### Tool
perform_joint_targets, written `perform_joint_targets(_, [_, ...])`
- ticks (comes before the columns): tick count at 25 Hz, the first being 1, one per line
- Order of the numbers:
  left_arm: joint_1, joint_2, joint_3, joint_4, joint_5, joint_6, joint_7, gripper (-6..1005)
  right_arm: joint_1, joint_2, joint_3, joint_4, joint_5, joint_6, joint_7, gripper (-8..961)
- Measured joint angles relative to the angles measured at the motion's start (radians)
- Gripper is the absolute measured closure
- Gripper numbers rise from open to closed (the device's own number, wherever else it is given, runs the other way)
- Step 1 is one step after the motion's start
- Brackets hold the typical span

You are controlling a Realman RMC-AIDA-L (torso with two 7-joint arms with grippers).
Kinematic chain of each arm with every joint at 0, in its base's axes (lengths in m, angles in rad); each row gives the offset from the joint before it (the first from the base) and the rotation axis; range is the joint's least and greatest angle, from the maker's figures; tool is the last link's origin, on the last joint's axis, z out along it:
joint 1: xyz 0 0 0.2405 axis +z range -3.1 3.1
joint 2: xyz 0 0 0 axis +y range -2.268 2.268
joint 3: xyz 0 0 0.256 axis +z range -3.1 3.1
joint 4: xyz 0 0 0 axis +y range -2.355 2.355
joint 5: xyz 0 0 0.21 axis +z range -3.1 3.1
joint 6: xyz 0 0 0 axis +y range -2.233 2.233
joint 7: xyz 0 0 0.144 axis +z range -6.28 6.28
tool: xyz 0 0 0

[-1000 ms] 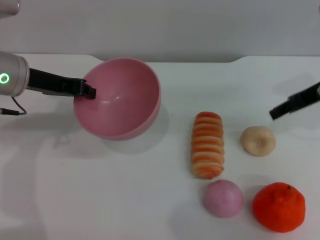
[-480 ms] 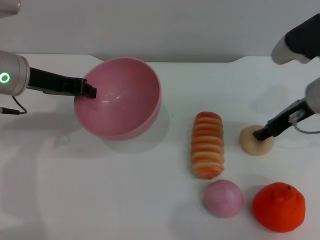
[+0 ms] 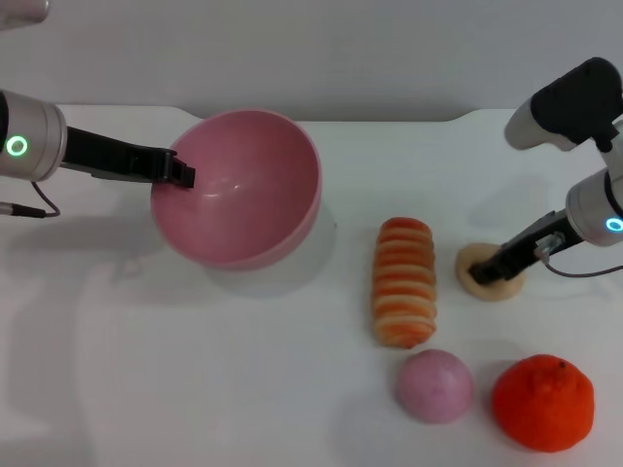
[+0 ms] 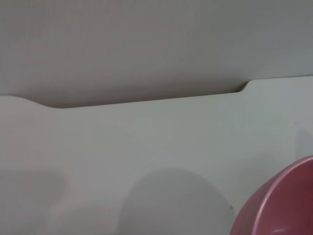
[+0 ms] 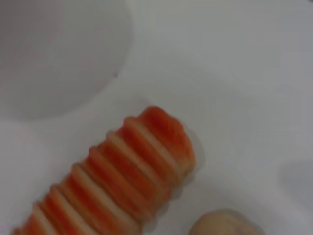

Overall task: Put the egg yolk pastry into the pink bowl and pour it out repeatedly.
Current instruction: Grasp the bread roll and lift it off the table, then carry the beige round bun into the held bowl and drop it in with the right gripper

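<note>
Pastry pickup is in hand: the right gripper point(image 3: 490, 272) is down on the egg yolk pastry point(image 3: 477, 282) near the desk's right edge, its closure unclear. Left gripper point(image 3: 181, 175) clamps the tilted pink bowl point(image 3: 243, 195)'s rim. Next: lift and carry it to the bowl.

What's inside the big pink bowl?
Nothing shows inside the round glossy pink plastic bowl: only its smooth pink inner wall. The left gripper clamps its rim, hiding a small patch. The small beige floury pastry sits on the table under the right gripper.
</note>
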Motion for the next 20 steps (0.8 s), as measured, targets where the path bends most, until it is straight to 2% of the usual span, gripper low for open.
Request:
perform_joint_targets(7, [-0.002,0.0,0.004,-0.003,0.005,0.0,0.001,1000,-0.032,-0.009,0.142,-0.043,0.123,-0.027,-0.007,553])
perform_joint_targets(12, [-0.008,-0.002,0.039,-0.032,0.007,-0.014,0.001,1000,-0.045,-0.007,0.206,-0.19,0.189,-0.111,-0.048,594])
perform_joint_targets(16, [-0.022,-0.004,0.098,-0.063,0.006,-0.04,-0.004,999,-0.04,-0.006,0.202,-0.329,0.376,-0.166,-0.157,617])
perform_joint_targets(20, [-0.038,-0.007,0.166,-0.089,0.002,-0.071,-0.013,999,-0.021,-0.004,0.133,-0.414,0.538,-0.173,-0.281,632])
